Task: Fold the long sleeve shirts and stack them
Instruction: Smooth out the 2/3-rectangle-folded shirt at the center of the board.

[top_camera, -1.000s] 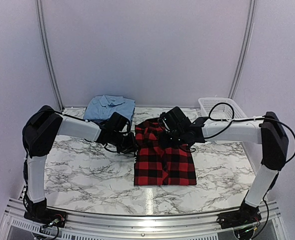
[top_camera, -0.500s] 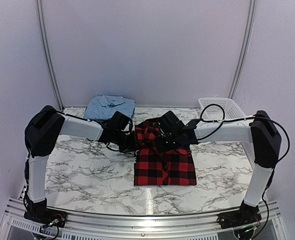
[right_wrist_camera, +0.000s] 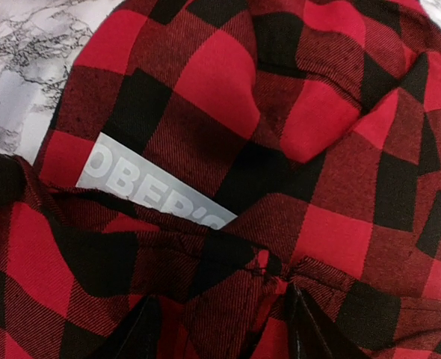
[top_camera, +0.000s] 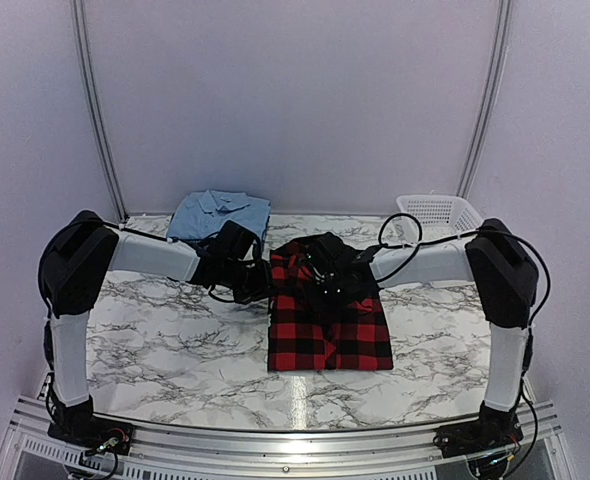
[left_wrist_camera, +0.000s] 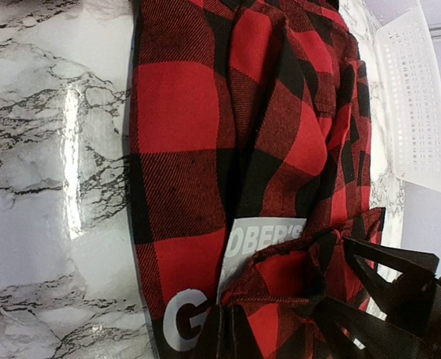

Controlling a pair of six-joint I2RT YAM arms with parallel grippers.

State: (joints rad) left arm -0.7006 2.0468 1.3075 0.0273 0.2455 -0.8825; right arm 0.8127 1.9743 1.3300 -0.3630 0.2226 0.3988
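Observation:
The red-and-black plaid shirt (top_camera: pixel 330 335) lies folded in the middle of the marble table, its white letters (left_wrist_camera: pixel 265 235) partly covered by a raised fold. My left gripper (top_camera: pixel 258 285) sits at the shirt's upper left edge, shut on a pinch of plaid cloth (left_wrist_camera: pixel 232 329). Over the shirt's upper middle, my right gripper (top_camera: pixel 333 285) has its jaws apart astride a bunched fold (right_wrist_camera: pixel 220 329). A light blue collared shirt (top_camera: pixel 220 215) lies folded at the back left. The dark blue checked shirt is out of view.
A white mesh basket (top_camera: pixel 437 212) stands at the back right, also seen beyond the shirt (left_wrist_camera: pixel 415 97). Bare marble table (top_camera: pixel 155 340) spreads to the left of the plaid shirt. Both arms meet closely over the shirt's top.
My left gripper has closed on the shirt's edge. The right arm has come down over the top of the plaid shirt, its jaws staying about as wide.

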